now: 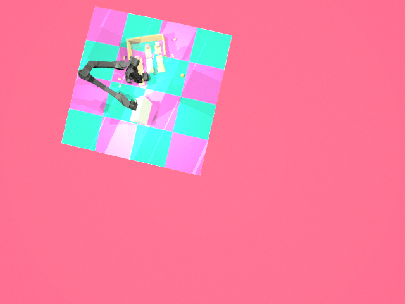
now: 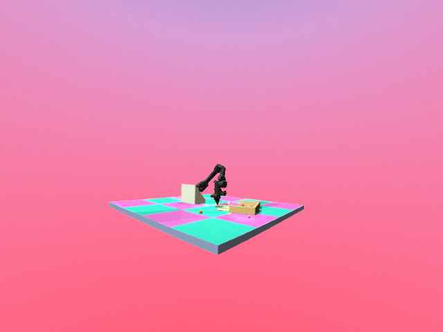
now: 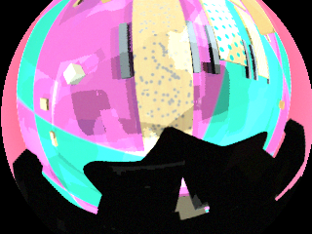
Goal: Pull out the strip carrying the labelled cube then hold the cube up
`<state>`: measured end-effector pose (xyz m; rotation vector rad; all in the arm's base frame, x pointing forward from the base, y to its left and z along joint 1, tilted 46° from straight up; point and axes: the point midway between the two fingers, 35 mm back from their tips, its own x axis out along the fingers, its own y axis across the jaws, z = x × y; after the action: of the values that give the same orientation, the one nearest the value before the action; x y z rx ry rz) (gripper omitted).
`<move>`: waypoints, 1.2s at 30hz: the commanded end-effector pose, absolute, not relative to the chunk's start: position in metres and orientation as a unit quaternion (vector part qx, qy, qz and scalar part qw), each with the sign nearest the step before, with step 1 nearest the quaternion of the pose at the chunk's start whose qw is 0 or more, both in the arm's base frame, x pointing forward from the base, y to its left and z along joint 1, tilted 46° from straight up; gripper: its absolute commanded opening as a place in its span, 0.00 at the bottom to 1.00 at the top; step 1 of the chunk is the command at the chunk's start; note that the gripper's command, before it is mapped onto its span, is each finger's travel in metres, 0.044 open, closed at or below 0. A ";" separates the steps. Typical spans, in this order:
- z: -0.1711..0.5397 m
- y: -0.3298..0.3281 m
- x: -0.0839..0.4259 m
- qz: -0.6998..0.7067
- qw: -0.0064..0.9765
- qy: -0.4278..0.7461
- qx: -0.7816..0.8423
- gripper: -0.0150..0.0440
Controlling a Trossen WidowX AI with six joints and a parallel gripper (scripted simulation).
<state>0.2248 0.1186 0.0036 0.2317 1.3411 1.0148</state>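
My claw (image 1: 140,80) (image 2: 217,203) (image 3: 171,134): clenched, over speckled strip (image 1: 140,63) (image 3: 163,73) end | wooden frame (image 1: 145,38) (image 2: 242,209): near bench's (image 1: 199,114) (image 2: 214,232) (image 3: 63,161) upper edge, top view | labelled cube: cannot tell

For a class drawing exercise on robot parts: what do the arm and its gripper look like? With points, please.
The six-joint robot arm (image 1: 104,87) (image 2: 209,179) is dark grey to black, with long, slim links between chunkier, blocky joints. Its black parallel-jaw gripper (image 2: 217,204) narrows to a point in the exterior view; the wrist view shows jagged, angular black outlines. I can make out no cables or markings at this size.
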 end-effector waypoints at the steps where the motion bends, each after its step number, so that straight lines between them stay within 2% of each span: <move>1: -0.003 0.116 0.210 0.447 0.652 0.604 0.100 0.25; 36: -0.016 0.095 0.169 0.447 0.651 0.605 0.100 0.25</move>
<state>0.1833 0.0969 -0.0108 0.2324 1.3399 1.0135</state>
